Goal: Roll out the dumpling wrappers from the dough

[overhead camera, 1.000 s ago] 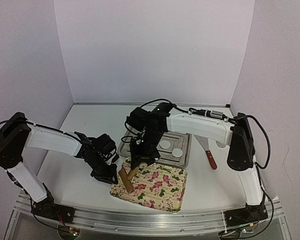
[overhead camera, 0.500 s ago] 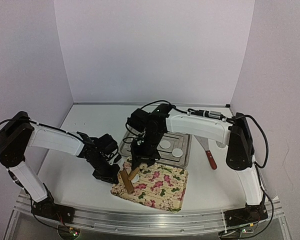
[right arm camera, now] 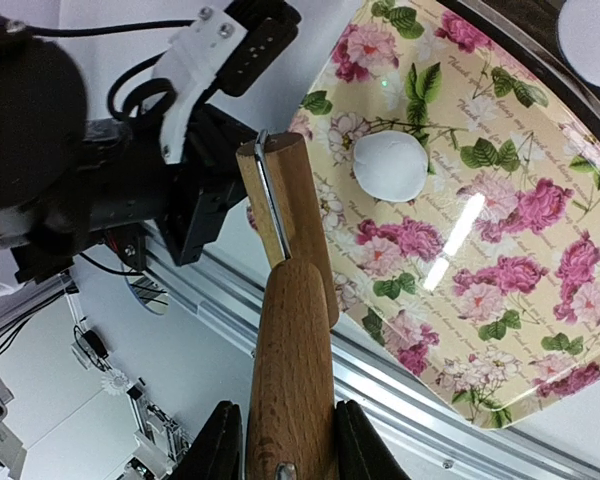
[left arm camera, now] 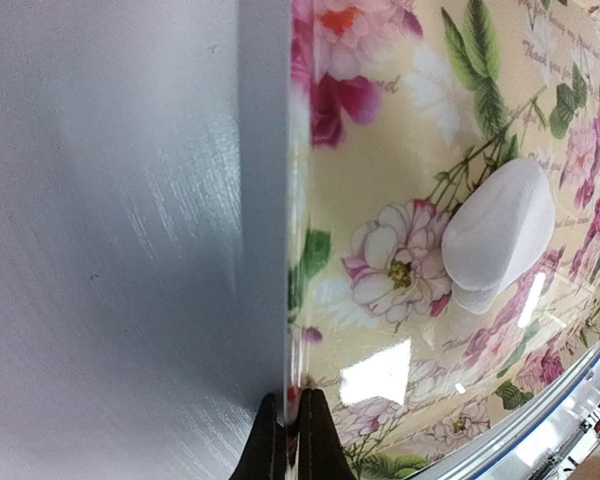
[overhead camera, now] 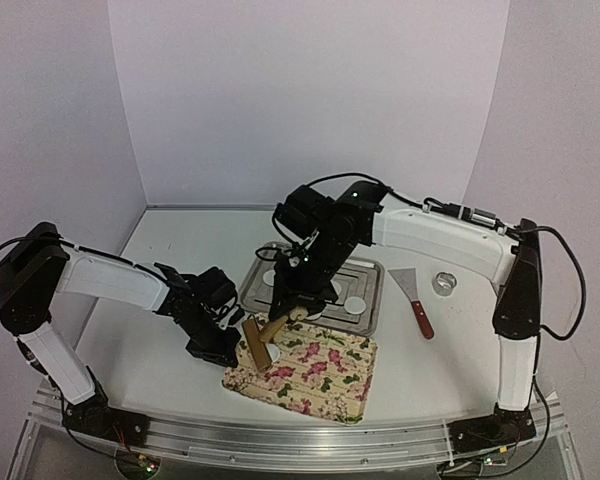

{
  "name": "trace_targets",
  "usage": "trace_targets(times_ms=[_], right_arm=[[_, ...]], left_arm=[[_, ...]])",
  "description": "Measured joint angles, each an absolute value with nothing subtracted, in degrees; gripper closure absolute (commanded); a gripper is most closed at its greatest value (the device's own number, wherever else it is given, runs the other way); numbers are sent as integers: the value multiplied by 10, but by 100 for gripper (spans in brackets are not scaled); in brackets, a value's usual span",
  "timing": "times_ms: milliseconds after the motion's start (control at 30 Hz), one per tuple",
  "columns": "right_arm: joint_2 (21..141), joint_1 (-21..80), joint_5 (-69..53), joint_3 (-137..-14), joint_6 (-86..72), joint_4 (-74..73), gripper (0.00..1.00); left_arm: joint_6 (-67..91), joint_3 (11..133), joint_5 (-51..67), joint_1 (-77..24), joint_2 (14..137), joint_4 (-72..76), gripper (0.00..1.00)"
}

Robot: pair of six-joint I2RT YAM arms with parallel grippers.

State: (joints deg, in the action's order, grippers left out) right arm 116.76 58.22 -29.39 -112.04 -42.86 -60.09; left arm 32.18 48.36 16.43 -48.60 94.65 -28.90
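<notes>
- The mat [left arm camera: 380, 180] is clamped at its edge by the left fingers [left arm camera: 268, 452], probably so that it cannot slide during rolling.
- The pin [right arm camera: 290, 330] is grasped by its handle in the right fingers [right arm camera: 223, 445] and held tilted over the mat's left part.
- The dough [right arm camera: 390, 165] lies on the mat beside the pin's far end, apart from both sets of fingers.
- Several wrappers are seen in the tray [overhead camera: 372, 285] behind the mat.
</notes>
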Motion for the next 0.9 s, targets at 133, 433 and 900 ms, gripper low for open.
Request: trace_targets(times_ms=[133, 433, 900], right_arm=[[1158, 578, -293, -1120, -425, -600, 100], [1225, 554, -280, -1140, -412, -603, 100], [1275, 531, -294, -1174, -402, -629, 100]], left_arm=[[311, 483, 163, -486, 947, -282, 100], [298, 483, 163, -486, 947, -278, 100], [293, 488, 163, -486, 952, -279, 100]])
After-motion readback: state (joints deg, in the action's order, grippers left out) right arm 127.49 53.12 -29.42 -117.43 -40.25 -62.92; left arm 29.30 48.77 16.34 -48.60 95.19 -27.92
